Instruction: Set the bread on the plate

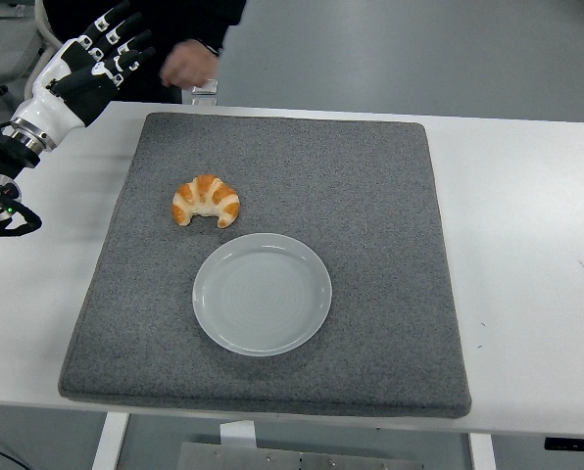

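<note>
A golden croissant (206, 201) lies on the grey mat (370, 196), left of centre. A pale round plate (262, 293) sits on the mat just in front and to the right of the croissant, with nothing on it. My left hand (111, 54) is raised at the top left, above the table's far left corner, well away from the croissant. Its fingers are spread and hold nothing. My right arm does not show.
A person in dark clothes stands at the top, with one hand (188, 67) near the table's far edge by a small metal object (205, 91). The white table (527, 215) extends beyond the mat on both sides.
</note>
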Controlling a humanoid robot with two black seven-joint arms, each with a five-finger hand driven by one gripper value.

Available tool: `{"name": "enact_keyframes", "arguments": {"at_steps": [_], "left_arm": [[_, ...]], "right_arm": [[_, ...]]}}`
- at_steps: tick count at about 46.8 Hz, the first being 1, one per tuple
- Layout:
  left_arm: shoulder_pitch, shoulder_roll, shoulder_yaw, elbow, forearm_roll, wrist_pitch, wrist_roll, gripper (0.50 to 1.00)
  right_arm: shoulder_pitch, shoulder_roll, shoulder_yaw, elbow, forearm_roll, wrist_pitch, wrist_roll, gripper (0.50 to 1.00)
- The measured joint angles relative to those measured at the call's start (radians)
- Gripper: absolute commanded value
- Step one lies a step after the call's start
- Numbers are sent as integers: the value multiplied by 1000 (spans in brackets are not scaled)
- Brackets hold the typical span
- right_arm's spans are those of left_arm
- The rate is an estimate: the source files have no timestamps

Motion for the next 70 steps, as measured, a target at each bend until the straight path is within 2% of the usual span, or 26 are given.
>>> {"name": "enact_keyframes", "arguments": {"at_steps": [53, 70], "left_arm": [[-3, 0, 2, -10, 0, -8, 2, 990], [-60, 21, 18, -10, 1, 0, 16, 990]], "right_arm": [[0, 0, 0, 0, 0, 0, 0, 930], [0, 0, 0, -1, 0, 0, 0, 930]]}}
